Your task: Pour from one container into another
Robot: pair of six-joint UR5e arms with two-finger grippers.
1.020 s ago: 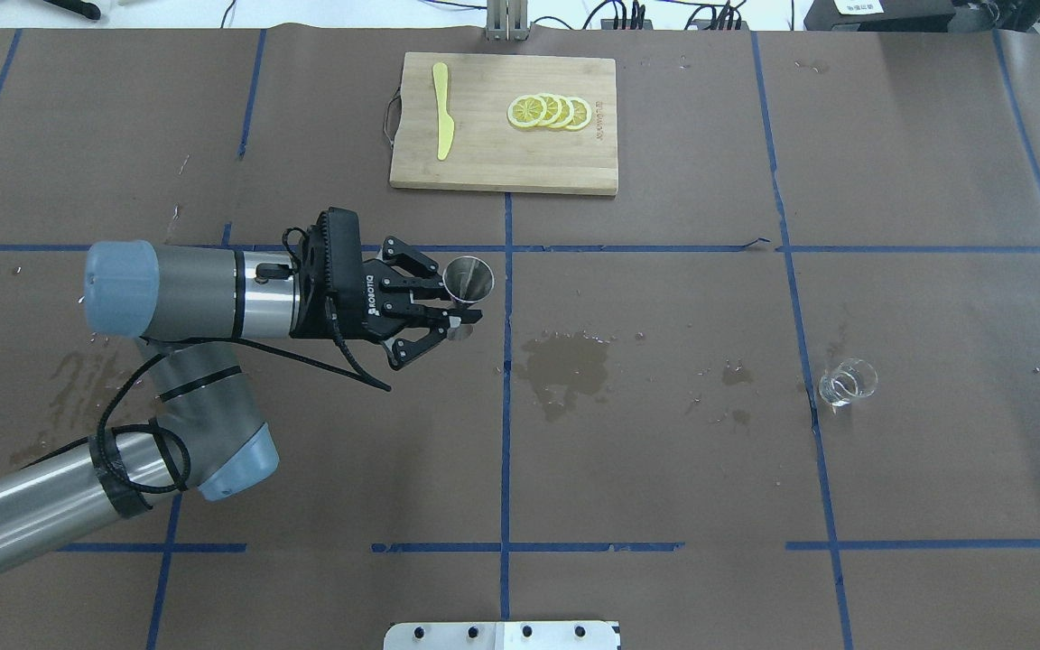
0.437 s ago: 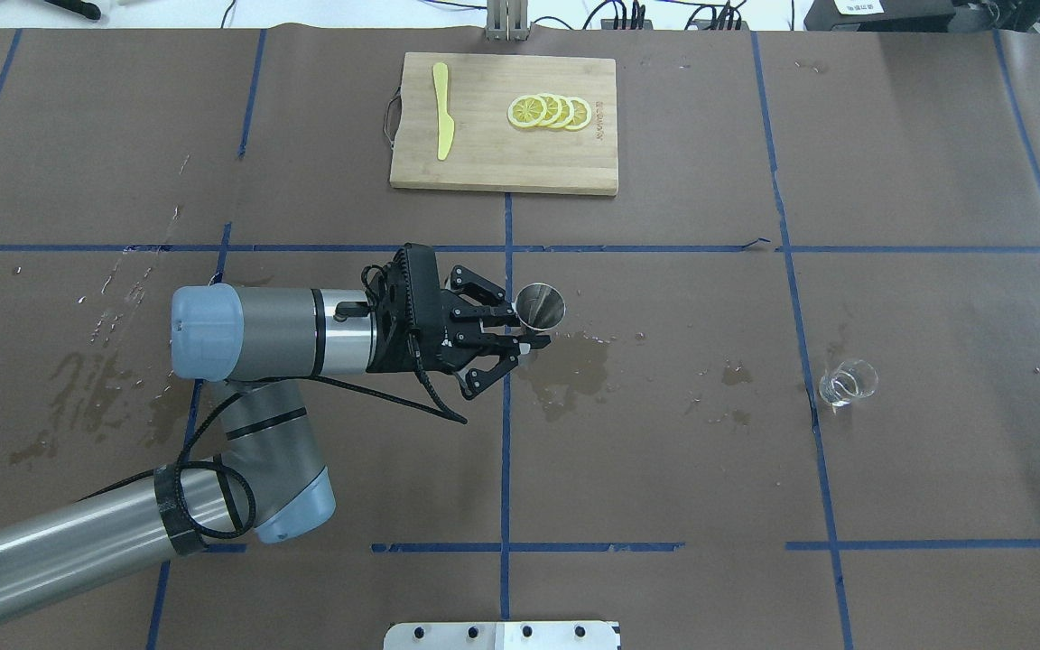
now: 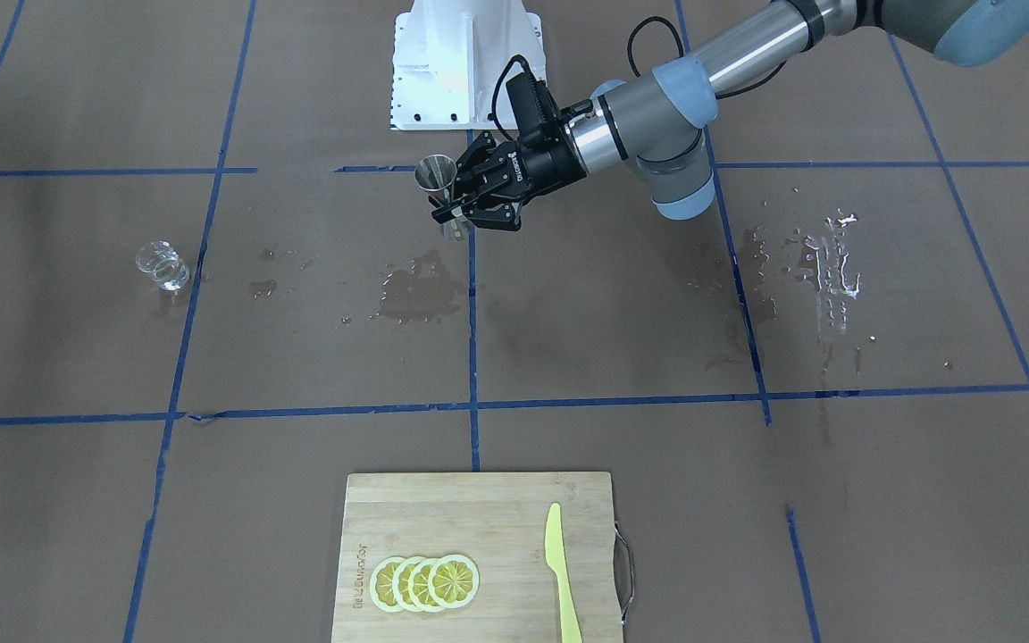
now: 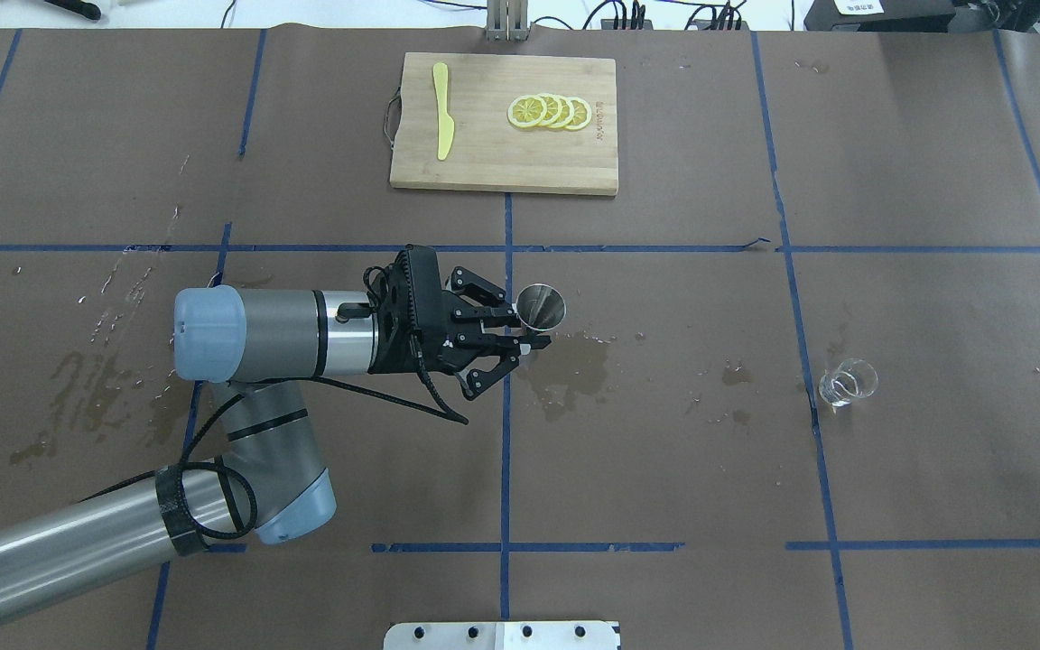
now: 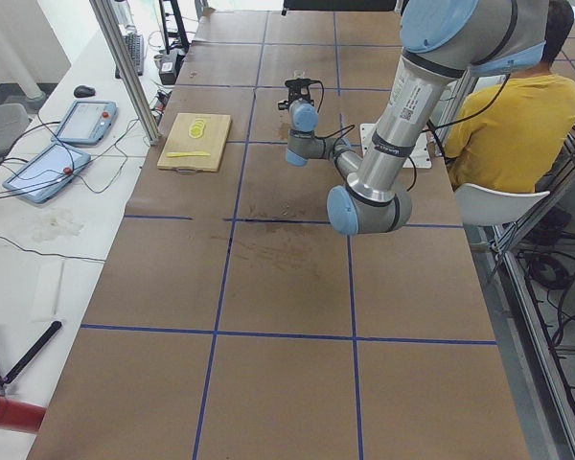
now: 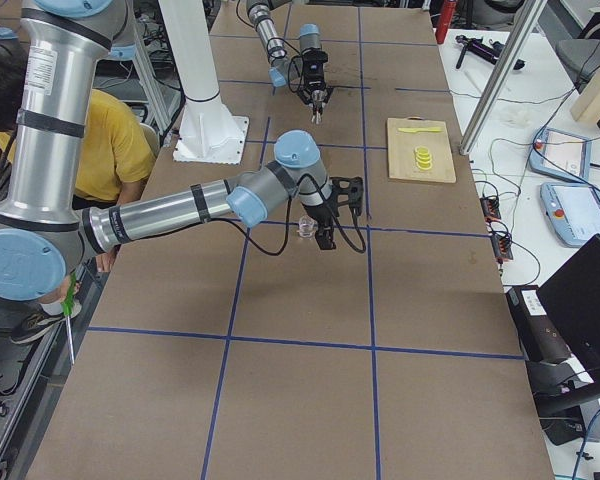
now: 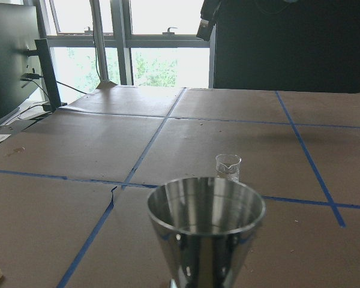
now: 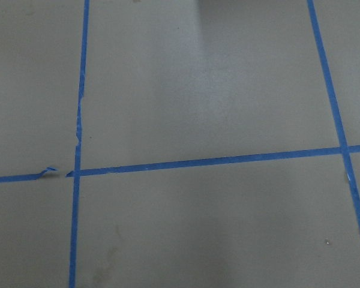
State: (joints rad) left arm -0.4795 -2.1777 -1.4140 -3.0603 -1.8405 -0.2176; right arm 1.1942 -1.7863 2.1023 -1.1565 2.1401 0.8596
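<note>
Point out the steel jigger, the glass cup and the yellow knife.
steel jigger (image 4: 542, 305): overhead exterior view, open upper cone.
glass cup (image 4: 848, 381): overhead exterior view, clear wall.
yellow knife (image 4: 442, 113): overhead exterior view, its middle.

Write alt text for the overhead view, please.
The left arm's tool grips an upright steel jigger mid-table, beside a wet stain on brown paper. A small clear glass cup stands far right; a cutting board with lemon slices and a yellow knife lies beyond.
</note>
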